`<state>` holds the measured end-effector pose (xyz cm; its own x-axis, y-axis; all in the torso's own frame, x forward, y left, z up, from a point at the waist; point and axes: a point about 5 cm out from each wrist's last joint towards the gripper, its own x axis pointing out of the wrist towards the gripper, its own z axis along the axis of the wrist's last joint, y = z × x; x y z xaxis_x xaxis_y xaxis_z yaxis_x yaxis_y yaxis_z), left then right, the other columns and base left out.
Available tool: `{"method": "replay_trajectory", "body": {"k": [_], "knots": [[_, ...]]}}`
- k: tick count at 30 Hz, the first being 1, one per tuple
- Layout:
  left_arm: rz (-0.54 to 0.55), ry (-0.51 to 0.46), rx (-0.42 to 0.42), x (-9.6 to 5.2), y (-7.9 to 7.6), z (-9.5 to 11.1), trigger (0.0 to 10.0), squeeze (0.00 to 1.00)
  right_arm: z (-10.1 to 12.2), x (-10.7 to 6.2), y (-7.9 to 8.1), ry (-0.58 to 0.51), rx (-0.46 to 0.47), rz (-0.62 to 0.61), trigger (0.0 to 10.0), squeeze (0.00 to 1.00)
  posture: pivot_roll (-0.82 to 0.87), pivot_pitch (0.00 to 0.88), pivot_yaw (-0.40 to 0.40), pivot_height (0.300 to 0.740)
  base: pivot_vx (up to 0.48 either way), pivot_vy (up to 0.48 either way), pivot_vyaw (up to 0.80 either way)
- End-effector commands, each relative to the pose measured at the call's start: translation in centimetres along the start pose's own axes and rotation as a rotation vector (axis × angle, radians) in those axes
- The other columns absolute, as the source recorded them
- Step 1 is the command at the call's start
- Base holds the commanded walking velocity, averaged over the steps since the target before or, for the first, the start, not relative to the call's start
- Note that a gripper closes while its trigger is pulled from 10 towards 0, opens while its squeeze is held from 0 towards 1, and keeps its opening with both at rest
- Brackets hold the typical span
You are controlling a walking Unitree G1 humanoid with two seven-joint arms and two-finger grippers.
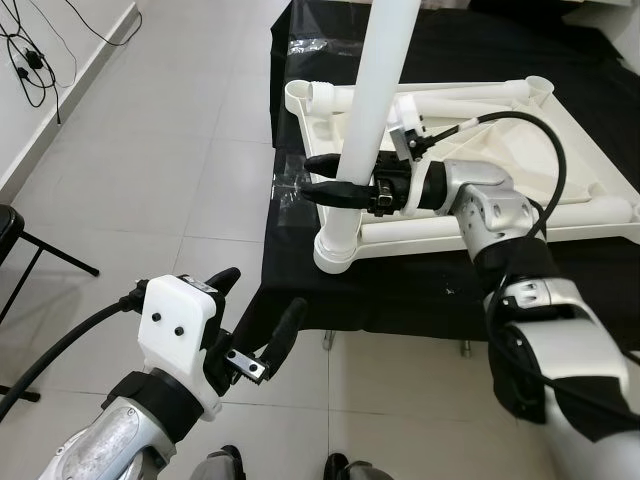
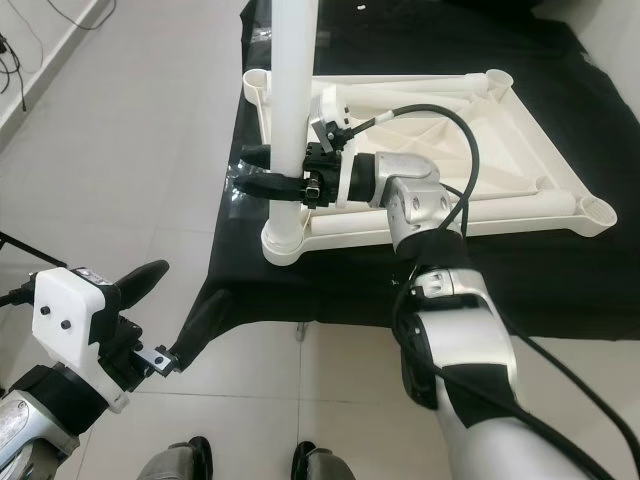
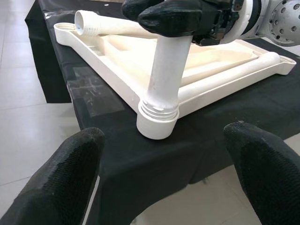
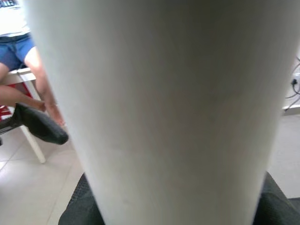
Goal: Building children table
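Observation:
A white plastic tabletop (image 1: 560, 190) lies upside down on a black cloth. A white table leg (image 1: 372, 100) stands upright in its near left corner socket (image 1: 335, 250). My right gripper (image 1: 325, 178) is shut on the leg a little above the socket; the leg (image 4: 164, 112) sits between the black fingers (image 4: 42, 124) in the right wrist view. A second loose leg (image 1: 430, 97) lies inside the tabletop along its far edge. My left gripper (image 1: 258, 312) hangs open in front of the cloth's near edge, holding nothing, with the socket (image 3: 157, 123) straight ahead of its fingers (image 3: 70, 173).
The black cloth (image 1: 400, 300) covers a low platform and drapes over its near edge. Grey tiled floor (image 1: 170, 150) spreads to the left. Black cables (image 1: 40, 60) lie by the wall at far left. A seated person's legs (image 4: 28, 79) show in the right wrist view.

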<state>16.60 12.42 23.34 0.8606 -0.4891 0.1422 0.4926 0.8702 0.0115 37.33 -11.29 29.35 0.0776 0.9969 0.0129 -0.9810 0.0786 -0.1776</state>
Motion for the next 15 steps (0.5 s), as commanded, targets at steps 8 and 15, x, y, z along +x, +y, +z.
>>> {"method": "replay_trajectory", "body": {"k": [8,15], "knots": [[-0.016,0.019,-0.004,-0.2,-0.3,-0.3,10.0,0.0,-2.6,-1.0,0.5,0.002,0.04,-0.16,0.0,0.0,0.23,0.247,-0.124,0.74,0.0,0.0,0.0],[-0.024,0.022,0.003,-0.3,-0.1,-0.2,10.0,0.0,-12.6,0.3,7.2,0.342,0.136,-1.164,0.0,0.0,0.22,0.222,-0.101,0.74,0.0,0.0,0.0]]}}
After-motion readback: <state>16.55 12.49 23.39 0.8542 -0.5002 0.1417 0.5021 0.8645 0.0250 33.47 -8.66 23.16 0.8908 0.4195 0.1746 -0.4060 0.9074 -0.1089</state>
